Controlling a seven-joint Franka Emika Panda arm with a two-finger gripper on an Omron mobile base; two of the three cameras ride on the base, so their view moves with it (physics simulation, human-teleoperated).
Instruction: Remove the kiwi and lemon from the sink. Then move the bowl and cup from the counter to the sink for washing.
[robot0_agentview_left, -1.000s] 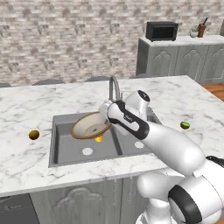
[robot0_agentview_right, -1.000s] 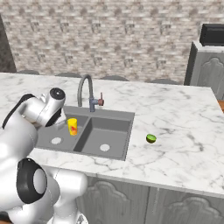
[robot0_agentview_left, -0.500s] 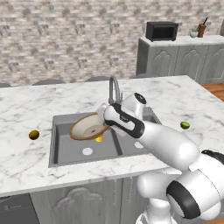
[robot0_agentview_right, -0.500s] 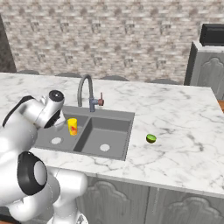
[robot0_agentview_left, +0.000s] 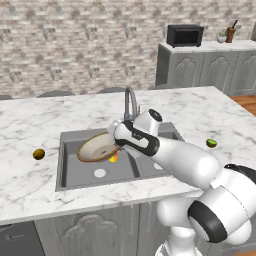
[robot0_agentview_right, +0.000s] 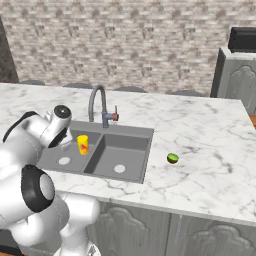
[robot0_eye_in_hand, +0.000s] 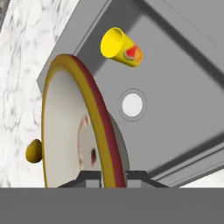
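My gripper (robot0_agentview_left: 117, 142) (robot0_eye_in_hand: 113, 177) is shut on the rim of the tan bowl (robot0_agentview_left: 97, 148) (robot0_eye_in_hand: 74, 131). It holds the bowl tilted on edge over the left basin of the dark grey sink (robot0_agentview_left: 75, 172) (robot0_agentview_right: 120, 150) (robot0_eye_in_hand: 175, 96). The yellow cup (robot0_agentview_left: 114, 158) (robot0_agentview_right: 83, 144) (robot0_eye_in_hand: 121, 47) stands in that same basin, just behind the bowl. On the marble counter (robot0_agentview_left: 30, 185) (robot0_agentview_right: 210, 170), the dark yellow lemon lies left of the sink. The green kiwi (robot0_agentview_left: 211, 143) (robot0_agentview_right: 173, 158) lies to the right of the sink.
The curved steel faucet (robot0_agentview_left: 131, 102) (robot0_agentview_right: 100, 102) rises behind the sink's divider, close to my wrist. A pale drain (robot0_agentview_left: 100, 173) (robot0_eye_in_hand: 132, 105) sits below the bowl. A microwave (robot0_agentview_left: 185, 35) stands on the far grey cabinet.
The bowl has eased slightly left and lower over the left basin, still in my grip. The cup and both fruits have not moved.
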